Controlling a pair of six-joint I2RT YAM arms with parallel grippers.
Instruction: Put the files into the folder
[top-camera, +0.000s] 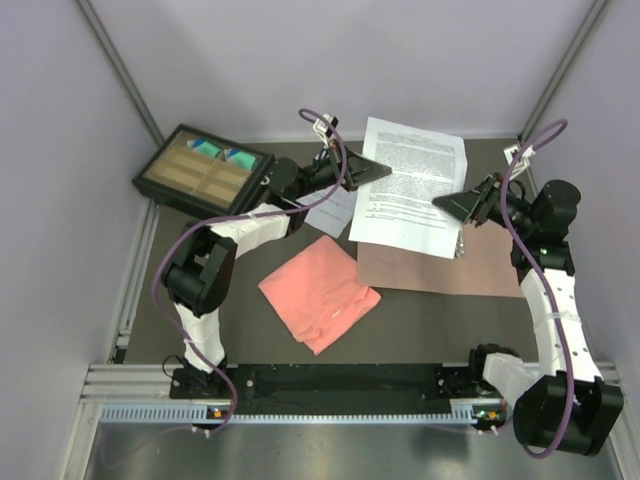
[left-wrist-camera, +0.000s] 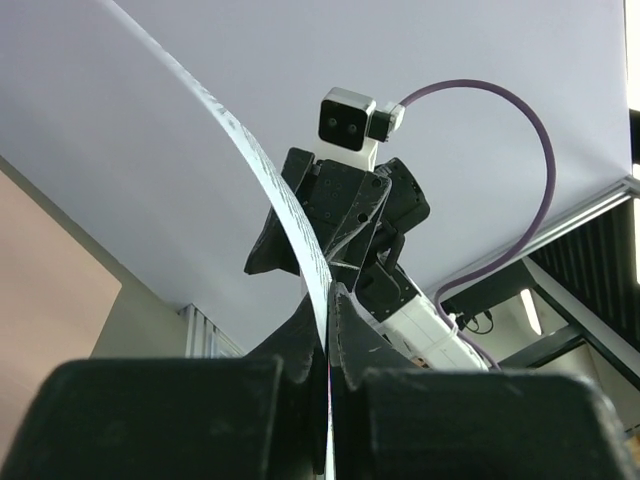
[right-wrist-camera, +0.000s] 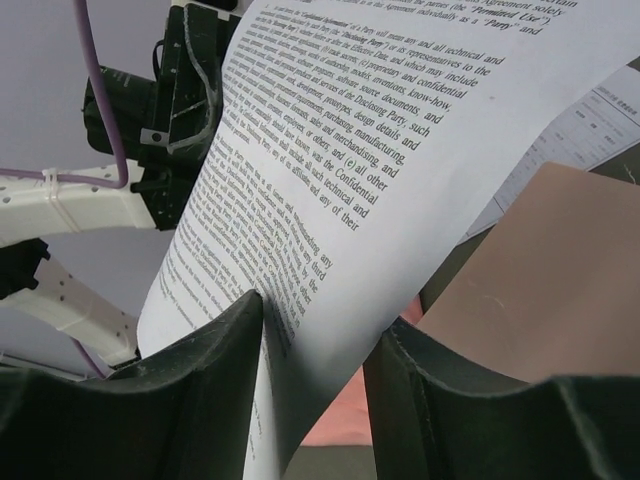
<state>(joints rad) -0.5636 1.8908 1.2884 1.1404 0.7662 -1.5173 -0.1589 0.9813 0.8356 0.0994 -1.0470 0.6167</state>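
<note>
We see the left fingers (top-camera: 383, 172) pinched shut on the left edge of the dense-text sheet (top-camera: 415, 180), which is held off the worktop (top-camera: 430, 320). In the left wrist view the paper rises out of the closed fingers and bows away in a curve.

The right fingers (top-camera: 445, 204) sit at the sheet's right edge. Their wrist view shows them spread apart with the paper passing through the gap. It lies against one finger and is clear of the other, so they are not clamping it.

Under the raised sheet lies the brown folder (top-camera: 440, 268), flat on the worktop. The sheet with a table-like layout (top-camera: 332, 212) rests flat just left of it, partly beneath the left arm. A salmon-pink folded cloth (top-camera: 320, 292) lies nearer the arm bases. A black compartment tray (top-camera: 205, 170) stands in the far left corner.
</note>
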